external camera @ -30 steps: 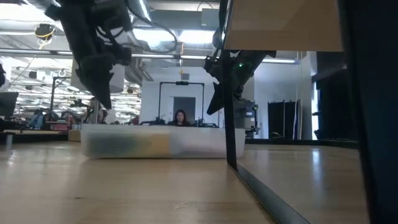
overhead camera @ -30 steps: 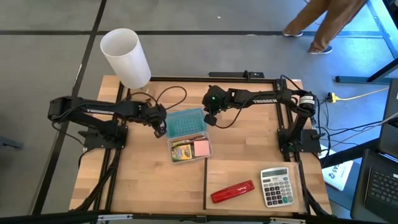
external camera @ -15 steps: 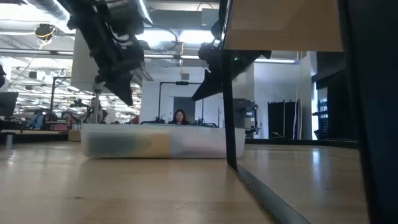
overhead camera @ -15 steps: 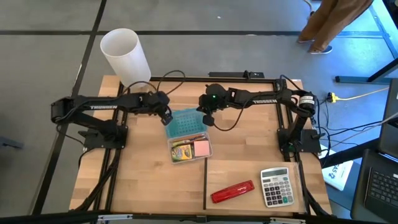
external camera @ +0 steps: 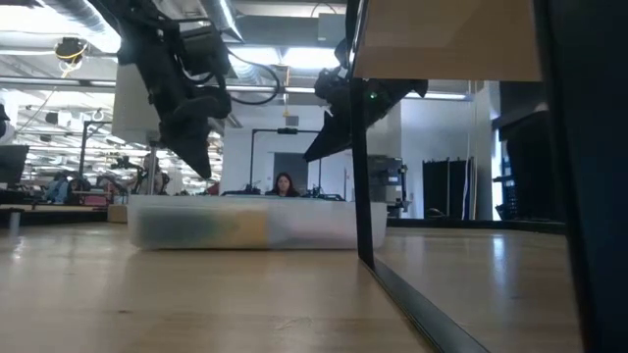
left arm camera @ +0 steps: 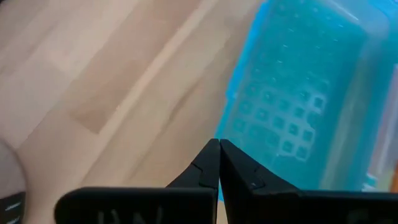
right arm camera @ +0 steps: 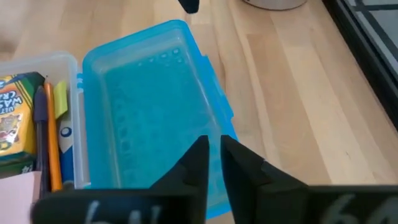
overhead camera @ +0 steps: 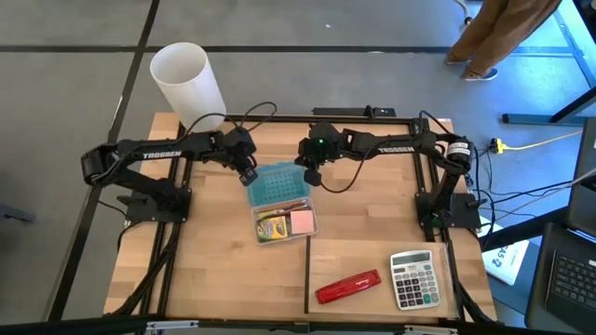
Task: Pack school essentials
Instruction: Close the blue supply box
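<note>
School essentials lie packed in a clear case (overhead camera: 284,224) near the desk's (overhead camera: 214,270) middle: the crayon box (right arm camera: 13,118), an orange pencil (right arm camera: 52,146) and a pink sticky-note pad (overhead camera: 301,221). Its blue lid (overhead camera: 277,184) lies open toward the far edge. The left end effector (overhead camera: 250,177), fingers pressed together, hovers at the lid's left edge; the right end effector (overhead camera: 311,179), nearly closed on nothing, hovers over its right edge. A red stapler (overhead camera: 348,287) and a grey calculator (overhead camera: 413,278) sit near the front right corner.
</note>
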You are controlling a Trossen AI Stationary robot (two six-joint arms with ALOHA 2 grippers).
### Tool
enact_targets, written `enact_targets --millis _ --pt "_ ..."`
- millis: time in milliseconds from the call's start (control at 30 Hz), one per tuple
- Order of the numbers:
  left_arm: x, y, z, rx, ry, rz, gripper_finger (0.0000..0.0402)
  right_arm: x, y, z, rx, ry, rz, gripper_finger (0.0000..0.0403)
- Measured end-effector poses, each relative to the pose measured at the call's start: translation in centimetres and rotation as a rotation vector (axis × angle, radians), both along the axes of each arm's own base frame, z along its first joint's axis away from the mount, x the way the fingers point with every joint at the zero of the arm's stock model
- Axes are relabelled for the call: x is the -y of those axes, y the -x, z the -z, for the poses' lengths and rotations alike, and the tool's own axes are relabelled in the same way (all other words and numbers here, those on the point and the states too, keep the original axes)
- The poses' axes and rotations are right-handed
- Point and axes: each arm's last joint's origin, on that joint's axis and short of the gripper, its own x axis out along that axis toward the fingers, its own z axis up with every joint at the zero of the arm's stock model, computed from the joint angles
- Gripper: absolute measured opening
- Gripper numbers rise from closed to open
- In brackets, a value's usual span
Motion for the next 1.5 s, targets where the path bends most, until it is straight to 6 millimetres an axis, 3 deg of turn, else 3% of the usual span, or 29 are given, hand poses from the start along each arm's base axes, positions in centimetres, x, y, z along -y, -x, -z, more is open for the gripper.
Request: enact_targets --millis 233,567,733,1500 --pt "0.0 0.0 0.0 0.027 0.05 0.069 0.0006 -0.1 0.0 0.1 -0.005 -0.019 -0.017 0.0114" --pt "-0.1 0.0 0.0 0.01 -0.008 0.119 0.0084 -0.1 0.0 0.1 -0.004 -0.02 -0.016 0.0197" --pt "-0.2 -0.1 0.3 -0.014 -0.038 0.185 0.0097 -0.1 0.0 0.1 -0.004 -0.02 -0.015 0.0204" --pt "-1.1 -1.7 4.7 -0.189 -0.006 0.173 0.009 -0.1 0.0 0.0 -0.004 -0.02 -0.015 0.0204"
